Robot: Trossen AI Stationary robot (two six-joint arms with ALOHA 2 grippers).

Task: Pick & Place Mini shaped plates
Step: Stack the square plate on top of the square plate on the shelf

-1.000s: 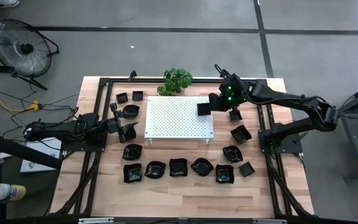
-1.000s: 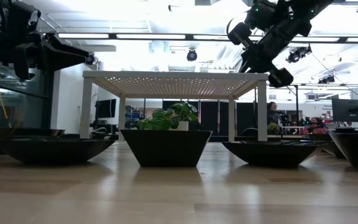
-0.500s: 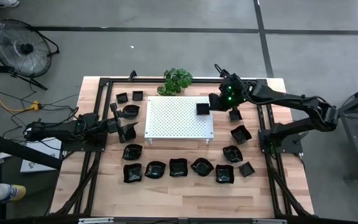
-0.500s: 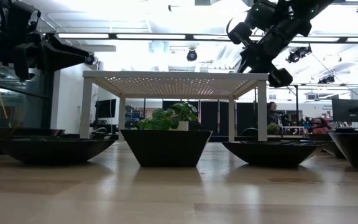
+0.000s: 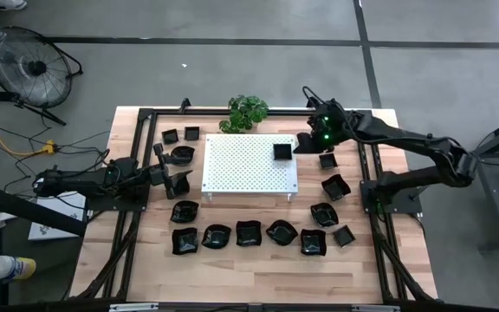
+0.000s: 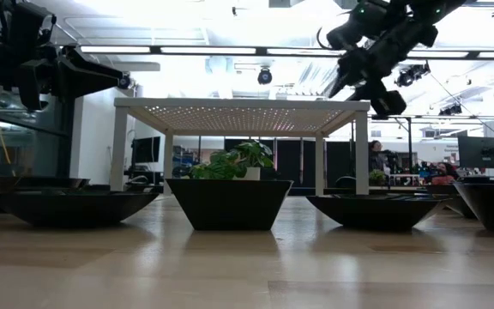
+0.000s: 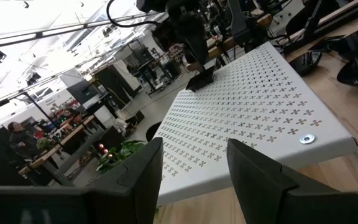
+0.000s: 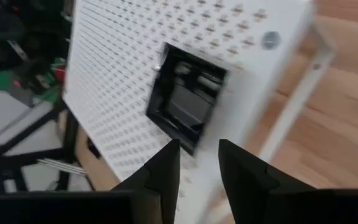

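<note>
A small square black plate (image 5: 282, 152) (image 8: 185, 106) lies flat on the white perforated board (image 5: 245, 165), near its far right corner. My right gripper (image 5: 301, 144) (image 8: 199, 168) hovers open just to the right of it and above the board, slanting down, touching nothing. Several more black mini plates sit on the wooden table: a row along the near side (image 5: 249, 234), a group at the right (image 5: 334, 186), and a few at the far left (image 5: 181, 154). My left gripper (image 5: 184, 179) (image 7: 194, 180) waits open and level at the board's left.
A green potted plant (image 5: 248, 113) stands behind the board's far edge. The board stands on legs (image 6: 363, 159) above the table. Black frame rails (image 5: 137, 173) run along the table's left and right sides. A fan (image 5: 31, 65) stands on the floor beyond the far left.
My right gripper has drawn back from the square plate toward the table's right edge, rising a little and rolling its wrist. The plate stays where it was on the board.
</note>
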